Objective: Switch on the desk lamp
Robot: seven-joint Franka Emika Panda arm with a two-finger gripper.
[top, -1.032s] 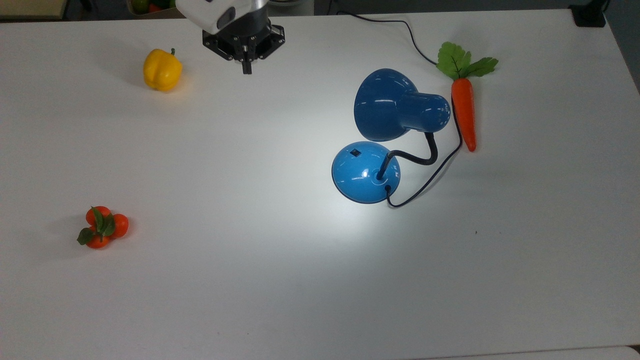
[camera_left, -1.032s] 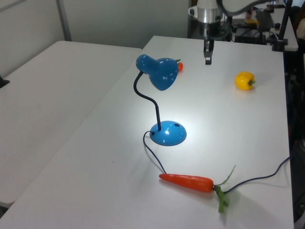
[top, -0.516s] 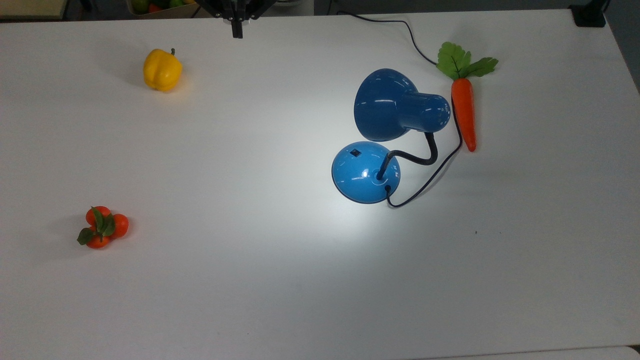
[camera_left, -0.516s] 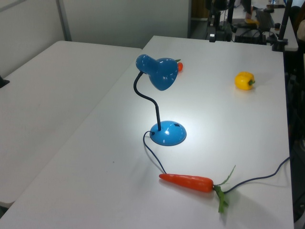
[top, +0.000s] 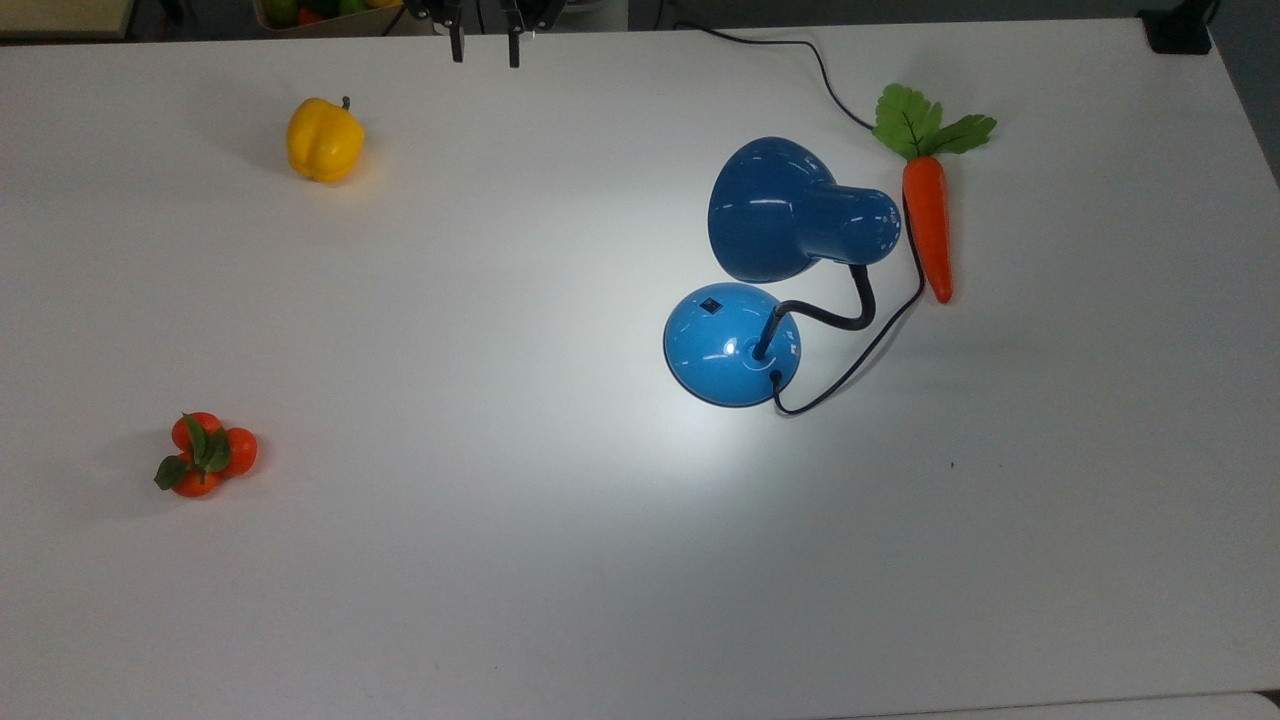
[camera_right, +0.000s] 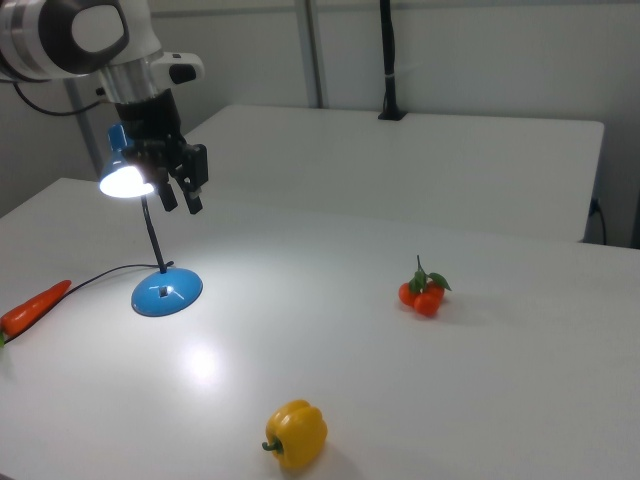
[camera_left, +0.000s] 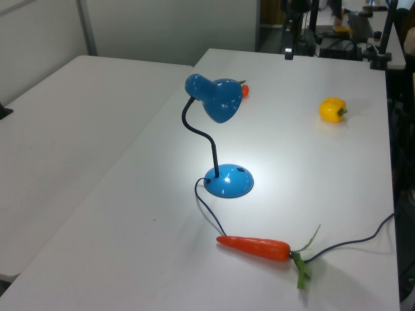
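The desk lamp [top: 775,270] stands on the white table [top: 500,560], toward the top view's right, with its domed base [top: 731,344] resting flat and the bell-shaped shade [top: 790,210] carried on the curved black neck [top: 835,315]. A bright pool of light is seen on the table around the base. The lit opening of the shade is shown in the right view [camera_right: 125,180]; in the top view and the left view the shade is seen from outside. The small black switch [top: 710,305] is located on the base, on the side nearer the shade in the top view.

The gripper [top: 484,45] is positioned at the top view's upper edge, well apart from the lamp, with its two fingers spread and nothing held between them. In the right view the gripper [camera_right: 180,195] is seen raised above the table.

A carrot [top: 927,225] lies just beside the cord [top: 860,365]. A yellow pepper [top: 323,139] and a tomato cluster [top: 205,455] are placed toward the top view's left.
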